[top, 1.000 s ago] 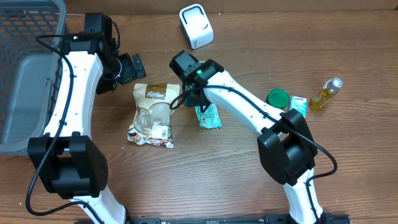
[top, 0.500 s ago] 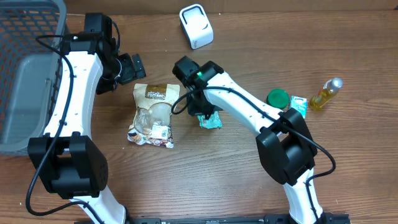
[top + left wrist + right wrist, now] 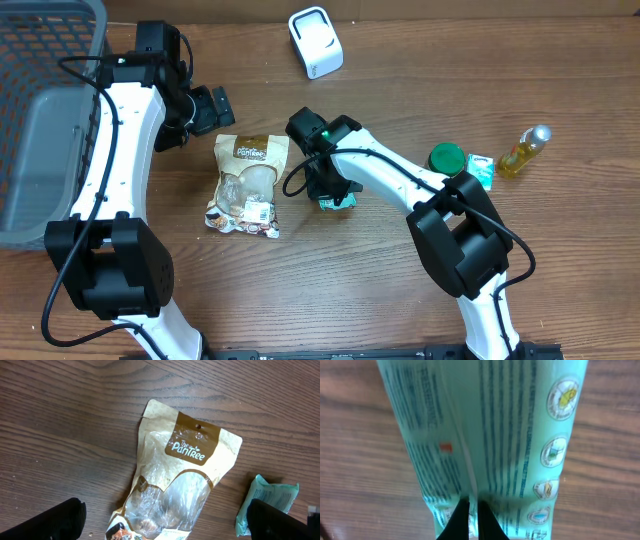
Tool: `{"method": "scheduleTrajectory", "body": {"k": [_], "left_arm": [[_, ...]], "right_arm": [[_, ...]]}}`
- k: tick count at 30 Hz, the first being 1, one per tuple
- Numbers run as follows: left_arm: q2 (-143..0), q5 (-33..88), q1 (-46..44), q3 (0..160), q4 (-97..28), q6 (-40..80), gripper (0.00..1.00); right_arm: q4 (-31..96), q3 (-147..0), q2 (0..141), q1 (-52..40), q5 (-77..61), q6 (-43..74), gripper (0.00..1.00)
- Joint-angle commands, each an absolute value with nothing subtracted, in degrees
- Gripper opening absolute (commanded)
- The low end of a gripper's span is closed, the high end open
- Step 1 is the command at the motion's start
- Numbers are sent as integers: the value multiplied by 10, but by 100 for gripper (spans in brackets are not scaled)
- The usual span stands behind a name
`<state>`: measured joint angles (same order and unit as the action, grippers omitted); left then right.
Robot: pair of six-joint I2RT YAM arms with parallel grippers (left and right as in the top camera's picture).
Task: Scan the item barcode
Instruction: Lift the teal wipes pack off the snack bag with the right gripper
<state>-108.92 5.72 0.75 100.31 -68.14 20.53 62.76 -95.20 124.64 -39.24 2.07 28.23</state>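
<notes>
Since a second ago, our right arm has slid down and toward the near edge of the table, so the right gripper [image 3: 328, 186] now sits right on top of the teal packet [image 3: 341, 200], and most of the packet is hidden under the wrist from above. Left arm hasn't budged as far as we can see.

From the right wrist cam, the right gripper's two black tips are squeezed nearly together, with the packet's back seam running straight into the thin slit between them. So we've got the empty tips just over that seam, the packet's printed side with the little round icons facing the camera. The packet is lying flat on the wooden table [image 3: 560, 280], just beside the pouch's right edge.

The left gripper [image 3: 207, 108] hangs with its jaws spread wide and nothing in them, just above the top edge of the snack pouch [image 3: 247, 185]. Its wrist cam shows the "The Pantree" label clearly.

The white scanner [image 3: 315, 42] stands near the far edge of the table, well apart from the packet. Off to the right we've got a green lid [image 3: 447, 157], a small teal box [image 3: 481, 170] and a yellow bottle [image 3: 525, 150]. A grey basket [image 3: 40, 110] sits at the left edge.
</notes>
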Motion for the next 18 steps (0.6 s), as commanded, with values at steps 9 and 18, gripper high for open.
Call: {"method": "scheduleTrajectory", "body": {"k": [9,18], "left_arm": [[-1091,54,7,997,-681,197,100],[-1091,54,7,997,-681,197,100]], "right_arm": [[746,-1076,1253,-369,4,239,13],[729,-1019,1253,-377,-24,239,4]]}}
